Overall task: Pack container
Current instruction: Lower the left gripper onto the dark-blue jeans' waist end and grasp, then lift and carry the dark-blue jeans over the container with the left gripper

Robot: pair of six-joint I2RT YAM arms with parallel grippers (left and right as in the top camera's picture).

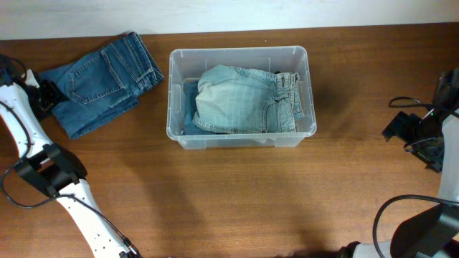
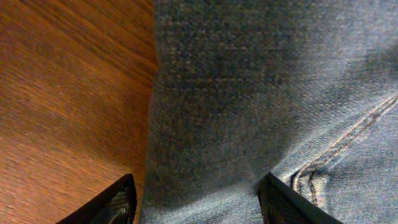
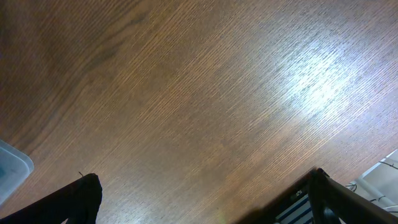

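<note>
Wooden table [image 1: 237,193] holds the container [image 1: 237,50] between left gripper [image 2: 196,204] and right gripper [image 3: 202,205], both released.

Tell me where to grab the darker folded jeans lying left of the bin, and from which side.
Grip the dark jeans at their left end, coming down from above with the left gripper. They lie flat on the table, and that end's stacked layers likely fit between its open fingers.
</note>
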